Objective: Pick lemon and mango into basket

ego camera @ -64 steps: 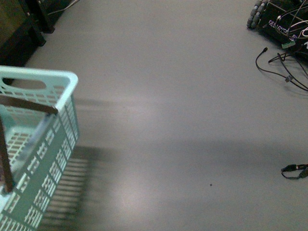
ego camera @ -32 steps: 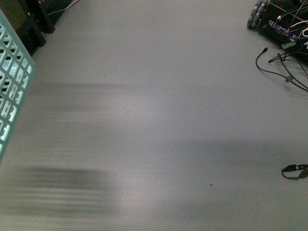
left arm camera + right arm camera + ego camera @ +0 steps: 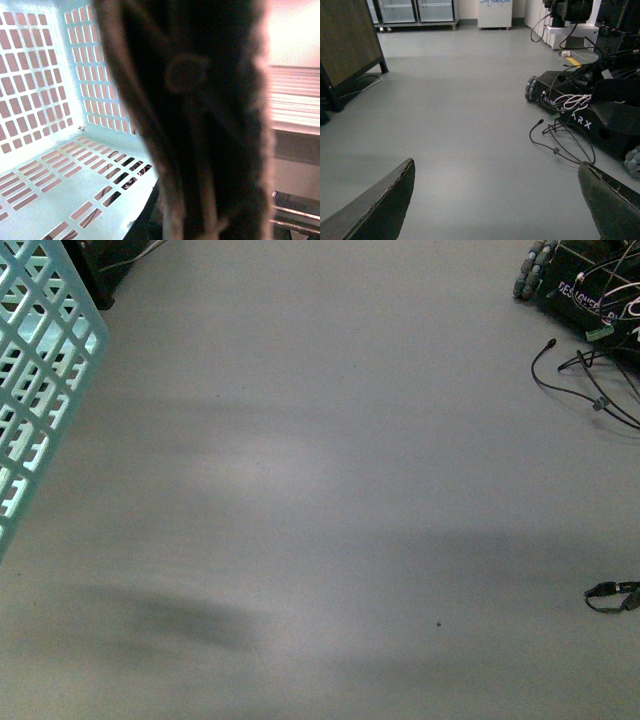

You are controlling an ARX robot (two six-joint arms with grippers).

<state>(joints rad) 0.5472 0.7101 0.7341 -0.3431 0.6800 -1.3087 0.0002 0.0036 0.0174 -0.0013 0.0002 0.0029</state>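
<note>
The aqua slotted basket hangs tilted at the far left edge of the front view, lifted off the grey floor. In the left wrist view its slotted walls and floor show empty, and its brown ribbed handle fills the middle, very close and blurred. My left gripper is shut on that handle; its fingers are hidden behind it. My right gripper is open and empty above bare floor, fingertips wide apart. No lemon or mango is in view. Neither arm shows in the front view.
A black wheeled robot base with cables sits on the floor to the right, also at the front view's top right. A small black cable end lies right. A dark wooden cabinet stands left. Glass-door fridges line the far wall.
The basket swung up and left: two seconds ago it stood low at the left with its handle in view, now only a tilted slotted wall shows at the top left.
</note>
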